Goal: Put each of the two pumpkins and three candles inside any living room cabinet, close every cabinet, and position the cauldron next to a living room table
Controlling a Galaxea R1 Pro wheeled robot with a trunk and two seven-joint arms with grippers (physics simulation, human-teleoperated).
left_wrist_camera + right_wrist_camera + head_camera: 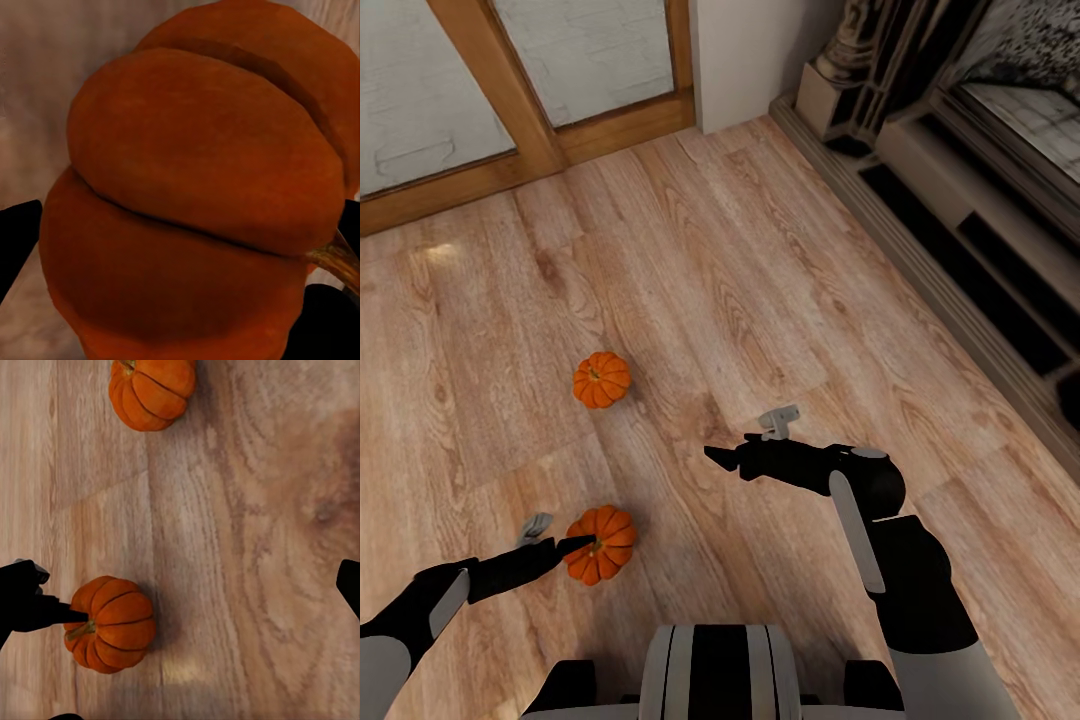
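Two orange pumpkins lie on the wooden floor. On the near pumpkin [605,545] [112,624] sits my left gripper [578,546]. One dark finger [45,613] rests at its stem and its ribbed body [195,202] sits between both fingers, which touch its sides. The far pumpkin [601,379] [152,391] sits free further out. My right gripper [722,458] hovers open over bare floor to the right of both pumpkins, holding nothing. The candles, cabinet, cauldron and table are out of view.
A wood-framed glass door [510,110] runs along the far left. A white wall corner [750,55] stands at the back. A dark fireplace surround with a pale hearth ledge [960,200] runs along the right. Open wooden floor [760,250] lies ahead.
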